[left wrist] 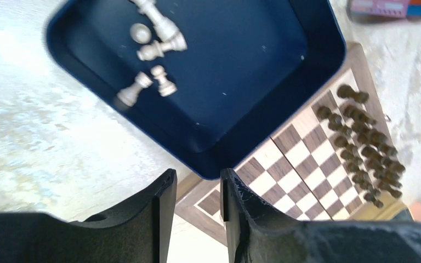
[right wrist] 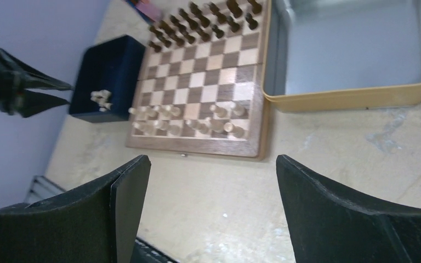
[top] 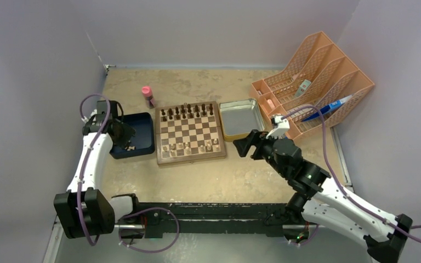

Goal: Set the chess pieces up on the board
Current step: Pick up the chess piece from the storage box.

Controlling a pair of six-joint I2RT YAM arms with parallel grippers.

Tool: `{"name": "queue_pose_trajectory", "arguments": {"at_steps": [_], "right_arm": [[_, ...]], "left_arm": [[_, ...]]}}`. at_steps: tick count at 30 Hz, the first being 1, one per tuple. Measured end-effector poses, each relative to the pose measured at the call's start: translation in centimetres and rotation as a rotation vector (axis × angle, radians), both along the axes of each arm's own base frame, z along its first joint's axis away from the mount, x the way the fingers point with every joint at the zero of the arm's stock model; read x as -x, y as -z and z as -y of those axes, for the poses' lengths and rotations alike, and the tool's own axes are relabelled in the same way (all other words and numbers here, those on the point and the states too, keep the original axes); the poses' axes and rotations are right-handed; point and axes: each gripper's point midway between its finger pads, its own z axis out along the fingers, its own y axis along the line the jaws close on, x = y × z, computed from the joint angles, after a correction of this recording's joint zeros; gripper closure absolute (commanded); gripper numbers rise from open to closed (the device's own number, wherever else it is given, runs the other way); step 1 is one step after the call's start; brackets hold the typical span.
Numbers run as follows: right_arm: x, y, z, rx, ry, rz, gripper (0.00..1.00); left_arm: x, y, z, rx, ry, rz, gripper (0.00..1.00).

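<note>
The board (top: 190,133) lies mid-table, with dark pieces (top: 189,112) in its far rows and pale pieces (top: 189,147) in its near rows. The dark blue tray (top: 142,123) to its left holds several loose pale pieces (left wrist: 153,49), most of them lying down. My left gripper (top: 123,134) hovers over the tray. In the left wrist view it (left wrist: 197,181) is open a little and empty, above the tray's corner and the board's corner (left wrist: 301,164). My right gripper (top: 244,147) is wide open and empty (right wrist: 211,164) over bare table, to the right of the board (right wrist: 197,82).
A yellow-rimmed metal tin (top: 242,118) sits right of the board. An orange file rack (top: 318,76) with a pen stands at the back right. A pink bottle (top: 147,96) stands behind the tray. Walls close in on the left, back and right.
</note>
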Motion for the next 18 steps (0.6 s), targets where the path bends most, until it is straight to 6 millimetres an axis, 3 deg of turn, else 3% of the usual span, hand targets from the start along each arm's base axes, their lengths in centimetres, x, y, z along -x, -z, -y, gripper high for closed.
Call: {"name": "queue_pose_trajectory", "arguments": {"at_steps": [5,9,14,18], "right_arm": [[0.7,-3.9,0.2,-0.081,-0.014,0.033,0.14],[0.5,-6.4,-0.1,-0.085,-0.012,0.039,0.14],[0.1,-7.3,-0.7,-0.036,-0.029,0.023,0.14],[0.1,-6.8,-0.9,0.005,-0.044,0.004,0.14]], "left_arm": [[0.3,-0.4,-2.3,-0.102,-0.072,-0.095,0.69],[0.0,1.1,-4.1,-0.183,-0.082,-0.199,0.71],[0.7,4.0,-5.2,-0.230,-0.096,-0.340,0.71],[0.4,4.7,-5.7,-0.229,-0.113,-0.352,0.71]]}}
